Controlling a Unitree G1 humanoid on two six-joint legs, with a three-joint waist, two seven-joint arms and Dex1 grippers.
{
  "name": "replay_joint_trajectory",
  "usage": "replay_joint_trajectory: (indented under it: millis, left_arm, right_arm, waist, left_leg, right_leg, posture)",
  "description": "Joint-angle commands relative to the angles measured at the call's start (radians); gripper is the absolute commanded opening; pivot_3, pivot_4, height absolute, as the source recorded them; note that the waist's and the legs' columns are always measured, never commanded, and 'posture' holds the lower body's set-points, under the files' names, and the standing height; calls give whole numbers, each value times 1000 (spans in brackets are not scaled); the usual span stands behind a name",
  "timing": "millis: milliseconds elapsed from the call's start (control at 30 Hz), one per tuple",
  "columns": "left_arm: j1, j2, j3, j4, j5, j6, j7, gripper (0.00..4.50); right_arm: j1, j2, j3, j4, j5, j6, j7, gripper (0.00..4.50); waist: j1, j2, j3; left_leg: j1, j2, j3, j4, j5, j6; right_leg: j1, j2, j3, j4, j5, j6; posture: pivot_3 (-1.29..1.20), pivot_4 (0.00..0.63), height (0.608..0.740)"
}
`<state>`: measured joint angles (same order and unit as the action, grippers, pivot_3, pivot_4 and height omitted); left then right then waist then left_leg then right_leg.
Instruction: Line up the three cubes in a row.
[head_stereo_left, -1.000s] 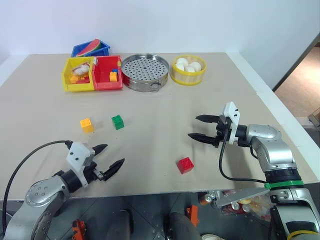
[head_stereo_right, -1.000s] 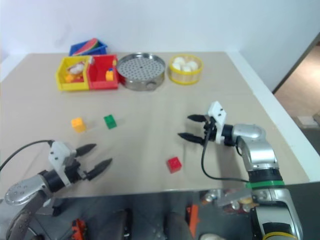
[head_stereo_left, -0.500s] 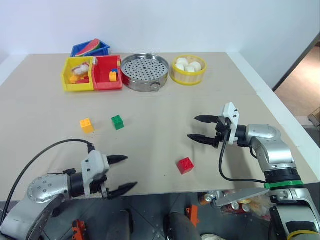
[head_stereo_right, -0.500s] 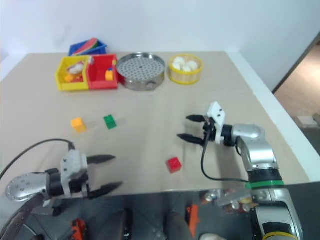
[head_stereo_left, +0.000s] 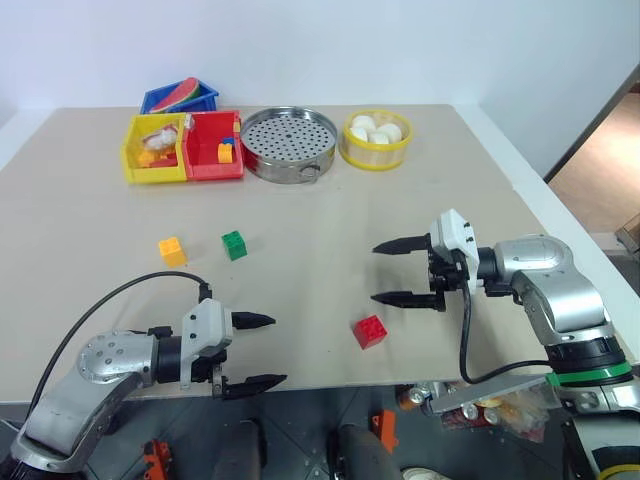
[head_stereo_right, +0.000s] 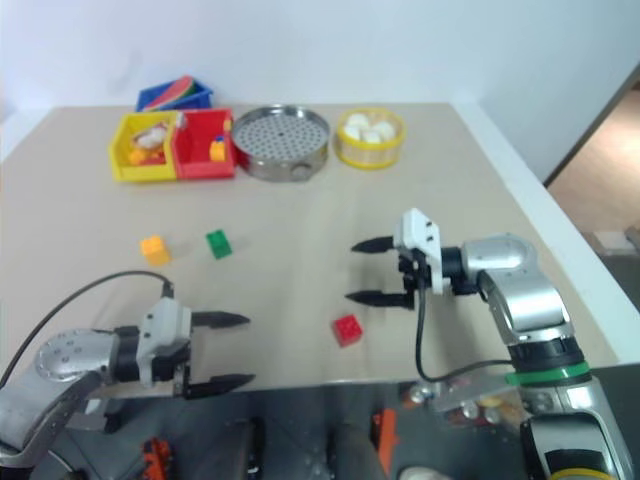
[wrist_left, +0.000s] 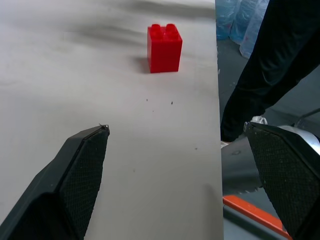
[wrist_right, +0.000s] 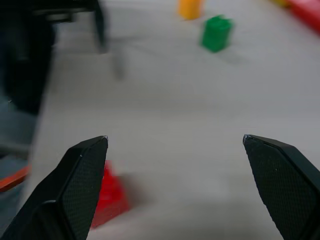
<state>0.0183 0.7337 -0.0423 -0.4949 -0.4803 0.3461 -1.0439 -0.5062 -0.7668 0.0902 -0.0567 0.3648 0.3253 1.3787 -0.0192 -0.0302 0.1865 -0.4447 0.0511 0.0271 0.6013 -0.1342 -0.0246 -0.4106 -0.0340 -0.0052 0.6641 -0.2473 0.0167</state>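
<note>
Three cubes lie apart on the beige table. The red cube sits near the front edge, the green cube further left and back, and the yellow-orange cube just left of the green one. My left gripper hangs open at the front edge, left of the red cube and pointing at it. Open too, my right gripper hovers just behind the red cube, pointing left. In the right wrist view the green cube and the yellow-orange cube lie ahead.
Along the table's back stand a yellow tray, a red tray with small bits, a blue tray, a steel steamer pan and a yellow basket of white buns. The table's front edge runs under my left gripper.
My left gripper has swung right along the front edge and now points at the red cube. My right gripper has moved nearer the red cube and turned further left. The cubes have not moved.
</note>
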Motion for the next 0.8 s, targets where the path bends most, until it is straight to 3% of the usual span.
replay_joint_trajectory:
  millis: [33,267,800]
  left_arm:
    - [-16,5,1,-3,-2,-24,-17,4471]
    - [-19,-4,-12,-17,3,-13,-7,4471]
    - [3,-6,-11,-48,11,9,50,4471]
  right_arm:
    - [19,-36,14,-69,14,-14,46,4500]
    - [68,-26,66,-80,-14,-110,76,4500]
    - [-7,77,185,133,-121,-319,114,4500]
  waist:
    - [0,0,0]
    - [-1,0,0]
    - [-1,0,0]
  left_leg:
    - [0,0,0,0,0,0]
    - [0,0,0,1,0,0]
    - [2,1,0,1,0,0]
  right_leg:
    - [0,0,0,0,0,0]
    - [0,0,0,0,0,0]
    - [2,1,0,0,0,0]
  posture:
    - [0,150,740]
    - [0,150,740]
    - [0,150,740]
